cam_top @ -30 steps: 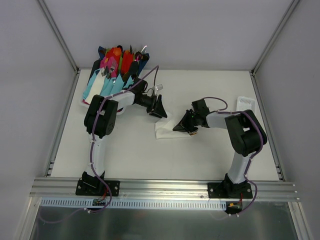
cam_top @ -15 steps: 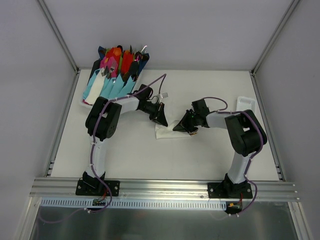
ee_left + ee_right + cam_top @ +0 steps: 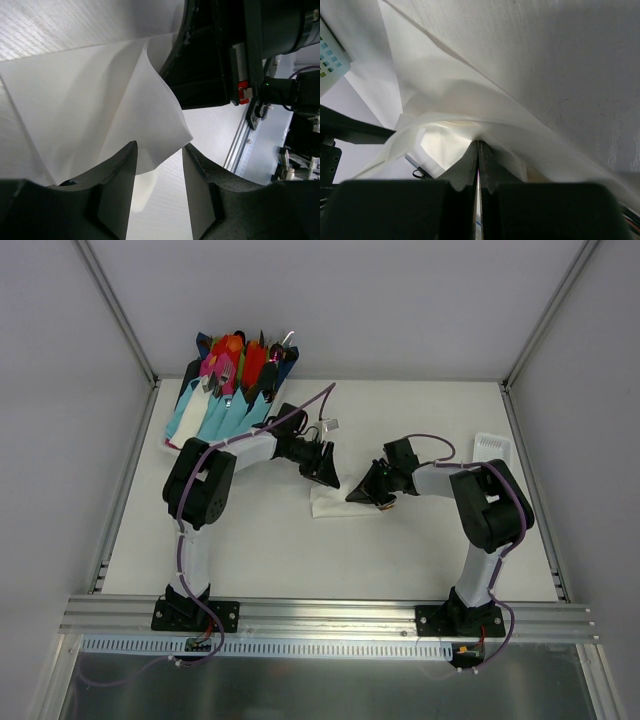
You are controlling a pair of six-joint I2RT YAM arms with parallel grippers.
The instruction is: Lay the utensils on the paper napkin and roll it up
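Note:
The white paper napkin (image 3: 328, 502) lies crumpled at mid-table between both grippers. My left gripper (image 3: 326, 476) hovers at its far left edge, jaws open. In the left wrist view a raised corner of the napkin (image 3: 150, 115) reaches the mouth of the left gripper (image 3: 159, 150), untouched by either finger. My right gripper (image 3: 364, 492) is low at the napkin's right side. In the right wrist view the right gripper (image 3: 478, 143) is shut, with a fold of napkin (image 3: 470, 100) gathered at its tips. The utensils are mostly hidden; only their brownish ends stick out at the napkin's right.
A bundle of pink, red and orange cutlery in light-blue wraps (image 3: 232, 380) stands at the back left. A small white slotted tray (image 3: 492, 447) lies at the right edge. Metal frame rails (image 3: 130, 465) border the table. The right arm's black body (image 3: 220, 55) fills the left wrist view's top right.
My left gripper shifted a little at the napkin's edge and narrowed its jaws. The right gripper and the napkin's fold have stayed in place.

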